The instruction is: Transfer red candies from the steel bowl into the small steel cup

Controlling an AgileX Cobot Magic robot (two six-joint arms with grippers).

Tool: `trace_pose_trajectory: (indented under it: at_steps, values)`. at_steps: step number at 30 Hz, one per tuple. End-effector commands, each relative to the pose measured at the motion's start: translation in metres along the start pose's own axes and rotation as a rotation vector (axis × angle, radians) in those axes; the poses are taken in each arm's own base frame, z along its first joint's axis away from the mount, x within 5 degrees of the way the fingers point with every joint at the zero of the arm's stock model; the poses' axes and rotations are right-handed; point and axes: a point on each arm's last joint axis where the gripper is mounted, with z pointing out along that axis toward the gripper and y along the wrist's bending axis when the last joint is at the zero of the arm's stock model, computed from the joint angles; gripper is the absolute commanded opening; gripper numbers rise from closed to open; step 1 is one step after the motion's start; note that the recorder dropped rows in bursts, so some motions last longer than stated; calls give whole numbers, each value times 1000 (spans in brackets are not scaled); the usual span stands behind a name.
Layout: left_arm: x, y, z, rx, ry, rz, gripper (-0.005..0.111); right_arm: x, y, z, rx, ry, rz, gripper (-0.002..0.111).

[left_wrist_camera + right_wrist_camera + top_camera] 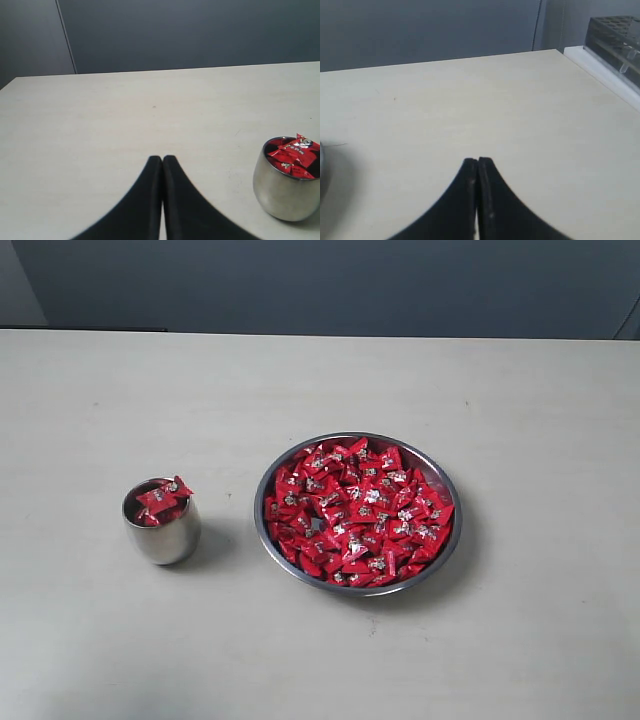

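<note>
The steel bowl (445, 478) sits right of centre on the table, heaped with red candies (358, 512). To its left stands the small steel cup (162, 532), holding a few red candies (160, 499), one poking over its rim. The cup (285, 192) and its candies (295, 155) also show in the left wrist view, off to the side of my left gripper (162, 159), which is shut and empty above bare table. My right gripper (478, 161) is shut and empty too, with only a sliver of the bowl's rim (321, 162) at the frame edge. Neither gripper appears in the exterior view.
A pale table (320, 660) carries everything, with a dark wall behind. In the right wrist view a dark rack (615, 37) stands on a white ledge past the table's far corner.
</note>
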Motion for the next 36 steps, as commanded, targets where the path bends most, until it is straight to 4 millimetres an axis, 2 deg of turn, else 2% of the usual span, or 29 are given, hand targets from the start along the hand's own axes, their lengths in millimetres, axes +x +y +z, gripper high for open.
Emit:
trace_pose_trajectory:
  at_steps: [1,21,36]
  values:
    - [1,0,0,0,-3,-5,0,0,0,0,-5,-8,1,-1]
    - [1,0,0,0,-3,-5,0,1,-4,0,73,-6,46,-1]
    - [1,0,0,0,-3,-5,0,1,3,0,-43,-1,-6,-1]
